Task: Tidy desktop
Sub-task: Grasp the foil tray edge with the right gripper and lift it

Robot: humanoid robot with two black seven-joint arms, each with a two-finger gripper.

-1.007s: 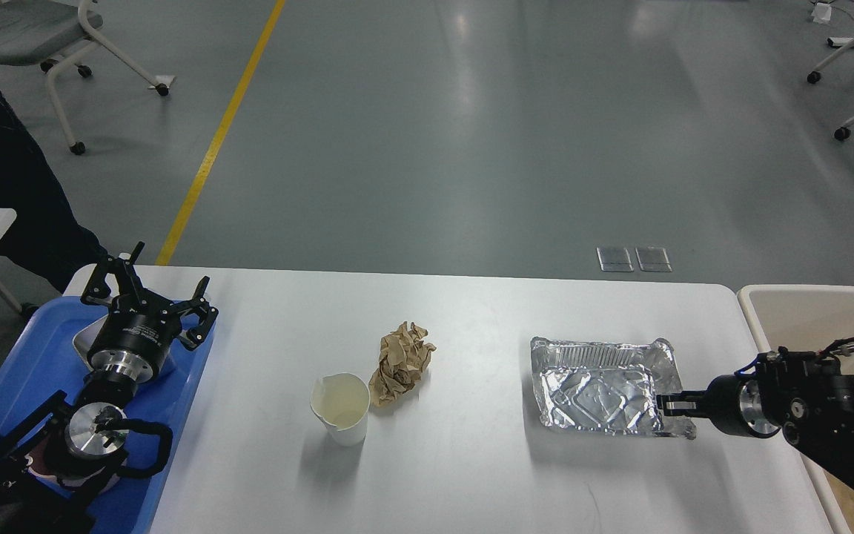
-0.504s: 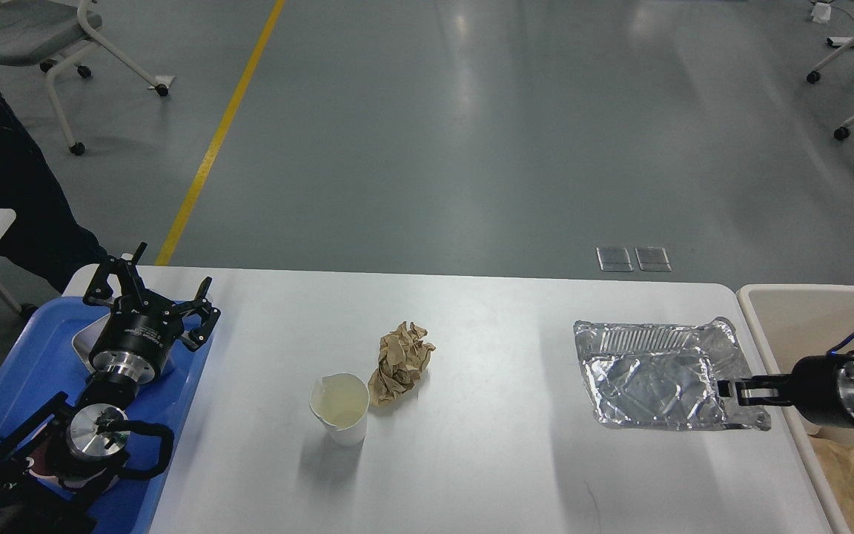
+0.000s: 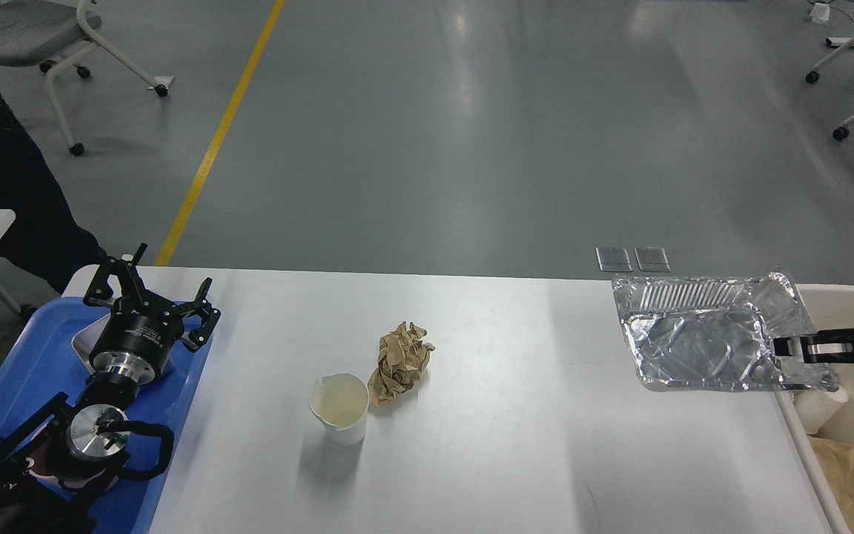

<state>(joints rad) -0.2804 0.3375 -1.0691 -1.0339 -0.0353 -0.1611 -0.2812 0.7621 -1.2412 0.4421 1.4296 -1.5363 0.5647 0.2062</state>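
Pinched by the right gripper (image 3: 786,346), the foil tray (image 3: 709,343) has lifted off the desktop (image 3: 471,445) past its right edge toward the bin (image 3: 853,311); left gripper (image 3: 153,297) splayed, idle.

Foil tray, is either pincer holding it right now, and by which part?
Yes. The right pincer grips the foil tray by its right rim, near the front corner. The left pincer is open, holding nothing.

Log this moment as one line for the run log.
right hand: shut on foil tray, lifted at bin edge | left hand: open over blue tray | cup, paper on desktop
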